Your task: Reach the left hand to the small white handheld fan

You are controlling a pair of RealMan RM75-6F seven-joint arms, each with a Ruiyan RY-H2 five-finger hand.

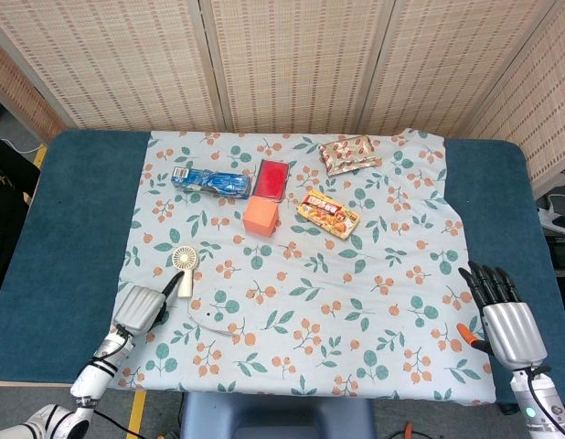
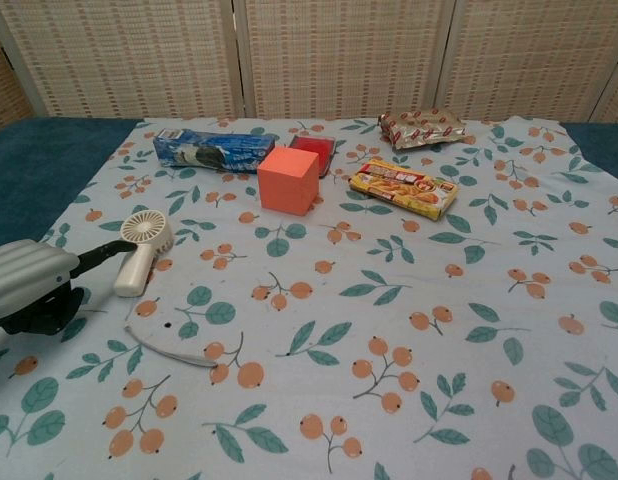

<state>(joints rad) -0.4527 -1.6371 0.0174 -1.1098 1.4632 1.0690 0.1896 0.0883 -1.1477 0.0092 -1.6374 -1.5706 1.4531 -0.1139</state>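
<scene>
The small white handheld fan (image 1: 185, 266) lies flat on the floral cloth at the near left, round head away from me and handle (image 2: 134, 272) toward me. My left hand (image 1: 141, 307) rests low just near-left of it. Most of its fingers are curled under the silver back (image 2: 27, 283), and one dark finger (image 2: 107, 258) stretches toward the fan's neck, its tip right at the fan. It holds nothing. My right hand (image 1: 502, 315) hovers above the near right edge of the cloth, fingers spread, far from the fan, and shows only in the head view.
A thin white cord (image 2: 169, 346) curves on the cloth just near-right of the fan. Further back stand an orange cube (image 2: 288, 179), a blue packet (image 2: 211, 149), a red box (image 1: 271, 179), a yellow snack box (image 2: 403, 188) and a foil packet (image 2: 421, 127).
</scene>
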